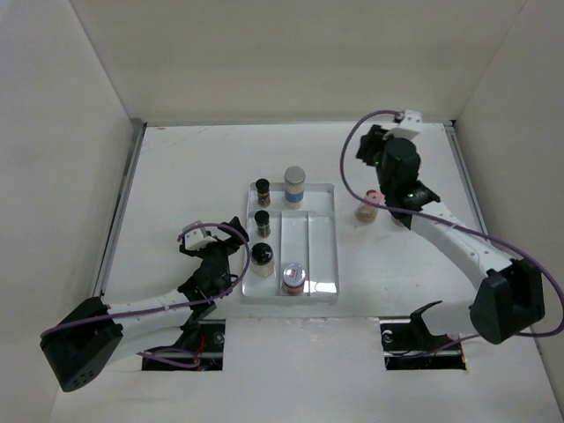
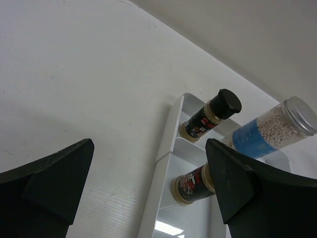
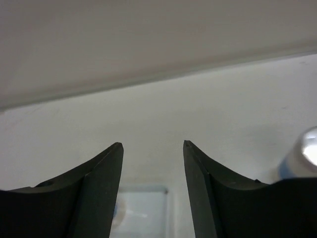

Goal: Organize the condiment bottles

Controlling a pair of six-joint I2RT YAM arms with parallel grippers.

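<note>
A white divided tray (image 1: 322, 251) holds several condiment bottles. In it are two slim black-capped bottles (image 1: 263, 189) (image 1: 262, 220), a tall silver-capped bottle with a blue label (image 1: 294, 183), a black-capped jar (image 1: 263, 255) and a silver-capped jar (image 1: 293, 277). A pink-capped bottle (image 1: 367, 207) stands on the table right of the tray, beside the right arm. My left gripper (image 1: 235, 244) is open and empty at the tray's left rim (image 2: 166, 158); its view shows both black-capped bottles (image 2: 210, 116) (image 2: 194, 181) and the blue-labelled one (image 2: 272, 130). My right gripper (image 1: 368, 148) (image 3: 152, 145) is open and empty, raised behind the pink-capped bottle.
White walls enclose the table at the back and both sides. The right arm's purple cable (image 1: 352, 141) loops above the table right of the tray. The tray's far-right long compartment holds nothing.
</note>
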